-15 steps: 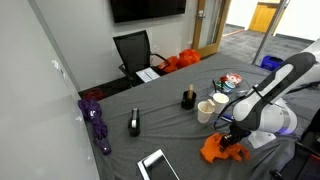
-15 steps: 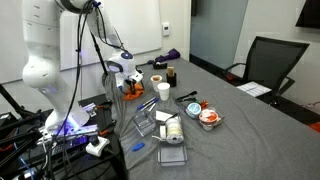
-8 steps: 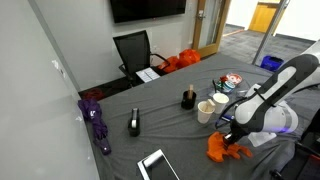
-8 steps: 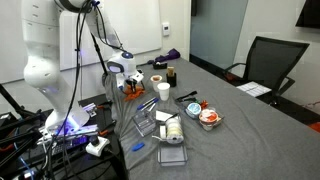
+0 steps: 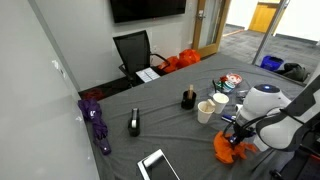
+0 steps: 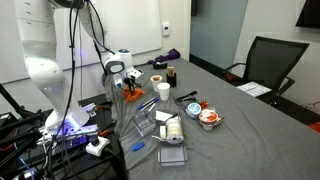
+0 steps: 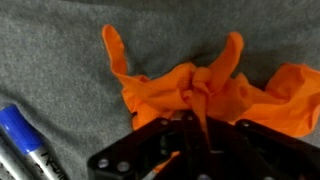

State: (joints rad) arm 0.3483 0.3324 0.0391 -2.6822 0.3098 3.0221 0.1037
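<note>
An orange rubber glove [image 7: 190, 88] lies crumpled on the grey tablecloth, two of its fingers pointing up in the wrist view. My gripper [image 7: 200, 122] is shut on a bunched fold in the glove's middle, which is squeezed between the black jaws. In both exterior views the gripper [image 5: 237, 136] [image 6: 129, 88] points straight down at the glove [image 5: 226, 151] [image 6: 132, 96], near the table edge by the robot base.
A blue marker [image 7: 27, 137] lies just beside the glove. Two paper cups [image 5: 207, 110], a black cup of wooden sticks [image 5: 187, 98], a black object [image 5: 134, 123], a purple bundle [image 5: 97, 122] and a tablet [image 5: 157, 165] are on the table. Clear plastic containers [image 6: 160, 126] stand mid-table.
The jaws have closed on the glove's fold. The arm has swung a little way at the same height, and the glove has bunched up under the gripper.
</note>
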